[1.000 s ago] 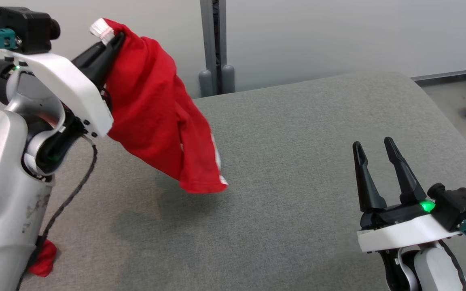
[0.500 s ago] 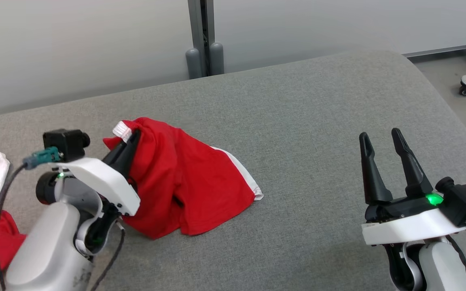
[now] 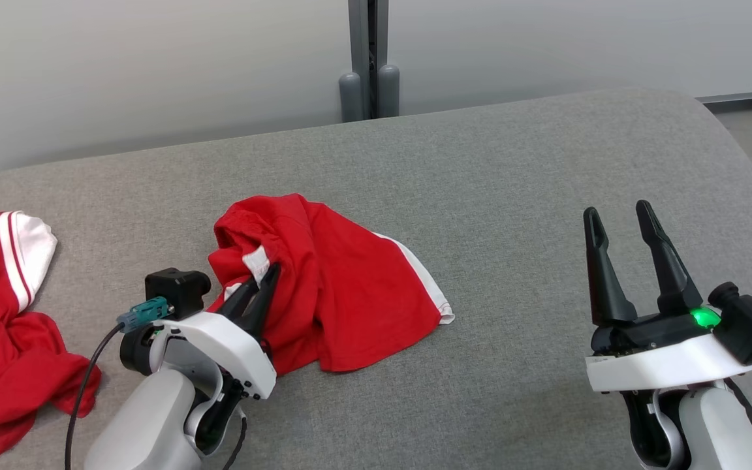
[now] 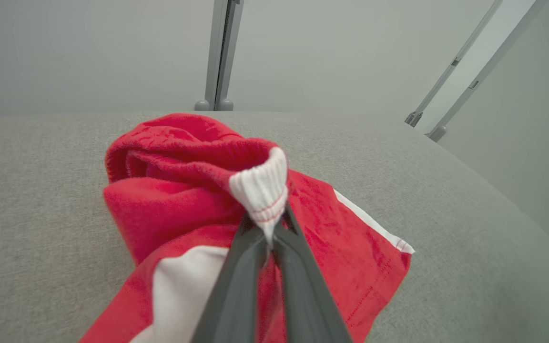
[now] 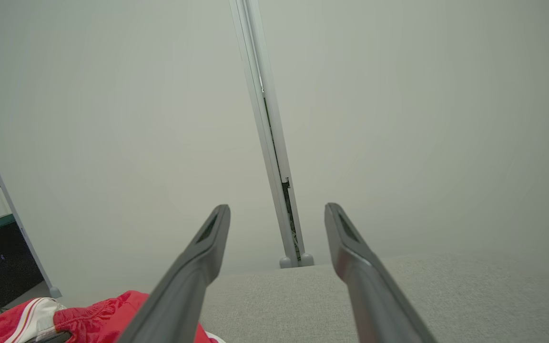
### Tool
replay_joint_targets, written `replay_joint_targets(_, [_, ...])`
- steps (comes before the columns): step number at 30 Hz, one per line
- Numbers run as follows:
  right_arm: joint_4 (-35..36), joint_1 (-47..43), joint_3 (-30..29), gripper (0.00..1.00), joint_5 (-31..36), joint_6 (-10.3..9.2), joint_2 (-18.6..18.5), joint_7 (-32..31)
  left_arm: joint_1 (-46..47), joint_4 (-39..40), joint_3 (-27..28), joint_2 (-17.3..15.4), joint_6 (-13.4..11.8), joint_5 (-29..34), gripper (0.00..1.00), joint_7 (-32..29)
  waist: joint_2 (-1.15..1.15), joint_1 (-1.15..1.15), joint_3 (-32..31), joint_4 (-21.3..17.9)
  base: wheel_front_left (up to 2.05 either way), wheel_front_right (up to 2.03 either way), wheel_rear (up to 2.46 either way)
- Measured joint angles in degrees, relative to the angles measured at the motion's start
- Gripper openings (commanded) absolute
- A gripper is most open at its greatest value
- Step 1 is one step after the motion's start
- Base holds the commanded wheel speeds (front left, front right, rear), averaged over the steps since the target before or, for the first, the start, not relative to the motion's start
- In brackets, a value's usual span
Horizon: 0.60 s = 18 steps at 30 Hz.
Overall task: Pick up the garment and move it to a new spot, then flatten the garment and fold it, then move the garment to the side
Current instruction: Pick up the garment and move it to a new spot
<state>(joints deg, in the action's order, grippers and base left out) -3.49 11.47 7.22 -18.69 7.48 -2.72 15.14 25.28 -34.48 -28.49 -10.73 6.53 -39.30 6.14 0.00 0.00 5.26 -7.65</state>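
The garment (image 3: 350, 294) is red with white trim and lies crumpled on the grey padded surface (image 3: 513, 196), left of centre. My left gripper (image 3: 270, 271) is low at its near left edge. In the left wrist view the two dark fingers of the left gripper (image 4: 267, 228) pinch a white ribbed cuff (image 4: 260, 190) of the garment (image 4: 169, 200). My right gripper (image 3: 616, 212) stands open at the lower right, well away from the cloth and holding nothing. In the right wrist view its fingers (image 5: 277, 208) are spread, with a bit of the garment (image 5: 88, 319) at the bottom left.
Another red and white piece of clothing (image 3: 4, 326) lies bunched at the far left of the surface. A grey post (image 3: 369, 59) stands against the wall behind. The surface curves down at its right edge (image 3: 741, 170).
The left gripper has come down from high in the air, and the garment it carried now rests on the surface. The head camera shifted too. The right gripper stayed open.
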Motion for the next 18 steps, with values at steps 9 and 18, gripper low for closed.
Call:
replay_joint_targets(9, [0.3, -0.6, -0.6, 1.0, 0.1, 0.0, 0.0, 0.0, 0.9, 2.1, 0.0, -2.4, -0.6, 3.1, 1.0, 6.7, 0.0, 0.0, -1.5, 1.8, 0.0, 0.0, 0.0])
replay_joint_targets(18, [0.1, -2.4, -2.2, 1.0, 1.3, 0.0, 0.0, 0.0, -4.2, 14.5, 6.5, -6.0, -6.9, 7.3, 1.0, 8.8, 0.0, 0.0, -2.9, 3.6, 0.0, 0.0, 0.0])
